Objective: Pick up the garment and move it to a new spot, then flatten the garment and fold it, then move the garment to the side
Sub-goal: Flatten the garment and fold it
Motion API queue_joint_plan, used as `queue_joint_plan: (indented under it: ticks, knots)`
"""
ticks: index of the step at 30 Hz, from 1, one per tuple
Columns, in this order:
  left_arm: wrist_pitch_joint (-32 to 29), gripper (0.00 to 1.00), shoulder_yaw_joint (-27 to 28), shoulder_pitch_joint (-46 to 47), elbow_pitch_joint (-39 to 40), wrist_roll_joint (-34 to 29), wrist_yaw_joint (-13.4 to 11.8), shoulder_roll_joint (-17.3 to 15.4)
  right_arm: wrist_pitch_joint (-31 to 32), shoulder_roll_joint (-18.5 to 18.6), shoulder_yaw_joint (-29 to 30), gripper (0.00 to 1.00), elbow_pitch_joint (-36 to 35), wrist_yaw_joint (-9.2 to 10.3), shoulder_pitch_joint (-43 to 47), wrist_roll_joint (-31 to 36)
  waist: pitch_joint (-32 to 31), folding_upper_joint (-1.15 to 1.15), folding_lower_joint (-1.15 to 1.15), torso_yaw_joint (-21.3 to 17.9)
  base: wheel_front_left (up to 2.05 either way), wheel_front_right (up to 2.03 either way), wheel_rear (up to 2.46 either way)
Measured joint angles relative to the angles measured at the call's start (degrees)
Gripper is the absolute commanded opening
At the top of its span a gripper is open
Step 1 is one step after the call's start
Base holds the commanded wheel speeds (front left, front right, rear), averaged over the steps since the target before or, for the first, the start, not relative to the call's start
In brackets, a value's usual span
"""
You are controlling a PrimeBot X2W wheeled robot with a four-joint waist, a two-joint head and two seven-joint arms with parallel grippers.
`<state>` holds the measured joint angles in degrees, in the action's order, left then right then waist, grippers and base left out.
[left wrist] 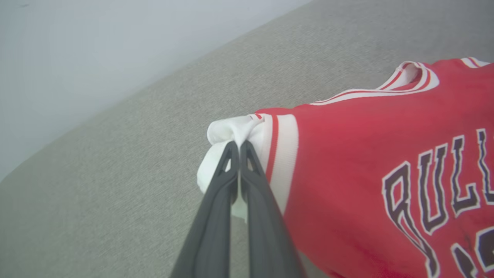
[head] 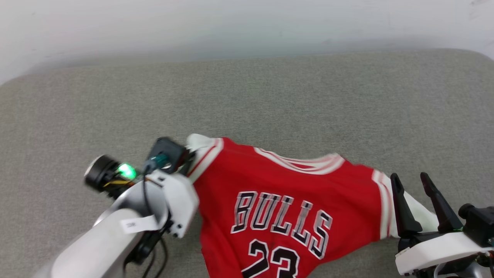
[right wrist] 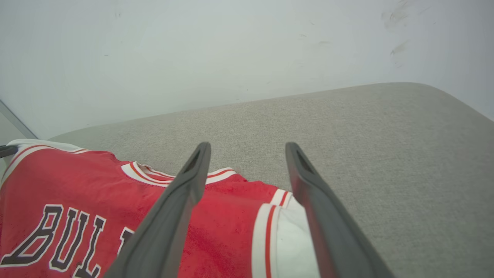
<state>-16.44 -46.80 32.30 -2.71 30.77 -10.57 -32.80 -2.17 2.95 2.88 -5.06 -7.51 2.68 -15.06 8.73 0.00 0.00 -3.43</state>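
Grey fabric surface point(head: 247, 96), left fingers point(left wrist: 214, 216) clamped on garment point(left wrist: 347, 154) sleeve point(left wrist: 222, 133), right fingers point(right wrist: 171, 216) spread.

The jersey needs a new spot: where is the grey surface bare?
Bare grey surface lies between the garment and the wall, and left of the left pincer. Crowded in front, where the right pincer flanks its white sleeve.

Grey woven-fabric tabletop point(head: 270, 96), rounded far corners, spans middle and lower frame. Plain white wall point(head: 231, 23) across the top, meeting its far edge. Faint dark scuffs point(right wrist: 397, 23) on wall, upper right, right wrist view.
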Motion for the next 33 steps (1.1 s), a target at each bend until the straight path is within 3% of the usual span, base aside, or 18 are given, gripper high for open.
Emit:
queue_joint_plan:
  ticks: [3,7,17,18,19,20,29,33]
  knots:
    - [0.0,0.00,2.3,-4.0,2.1,1.4,-3.5,-3.2,0.3,0.0,0.3,1.00,-0.5,0.00,0.0,0.0,-0.1,0.00,0.00,0.8,0.00,0.00,0.00]
    - [0.0,0.00,4.2,-11.3,2.9,5.5,-6.8,-4.6,0.8,0.0,0.5,1.00,-0.8,0.00,0.1,0.0,0.0,0.00,0.00,1.6,0.00,0.00,0.00]
    - [7.9,0.00,6.1,-19.2,-5.0,13.1,-7.2,3.7,2.3,0.0,1.0,1.00,-1.9,0.00,-0.3,0.7,0.5,0.00,0.00,2.6,0.00,0.00,0.00]
    - [9.0,0.17,6.4,-19.2,-5.5,13.5,-7.1,4.5,2.5,0.0,1.2,1.00,-2.0,0.00,-0.3,1.0,0.4,0.00,0.00,2.7,0.00,0.00,0.00]
    - [10.2,0.49,6.8,-19.2,-6.1,13.8,-7.1,5.1,2.7,0.0,1.2,1.00,-2.0,0.00,-0.3,1.0,0.3,0.00,0.00,2.7,0.00,0.00,0.00]
    - [11.6,1.00,7.1,-19.3,-6.6,13.8,-7.1,5.5,2.8,0.0,1.3,1.00,-2.1,0.00,-0.3,1.1,0.1,0.00,0.00,2.8,0.00,0.00,0.00]
    - [27.1,1.00,11.3,-19.6,-5.9,11.4,-6.8,7.8,4.5,0.0,2.9,1.00,-2.5,0.00,0.9,1.1,-3.2,0.00,0.00,3.5,0.00,0.00,0.00]
    - [30.3,1.00,14.0,-20.2,-4.4,10.1,-7.6,8.2,6.4,0.0,3.6,1.00,-1.8,0.00,1.4,-0.6,-4.5,0.00,0.00,3.7,0.00,0.00,0.00]
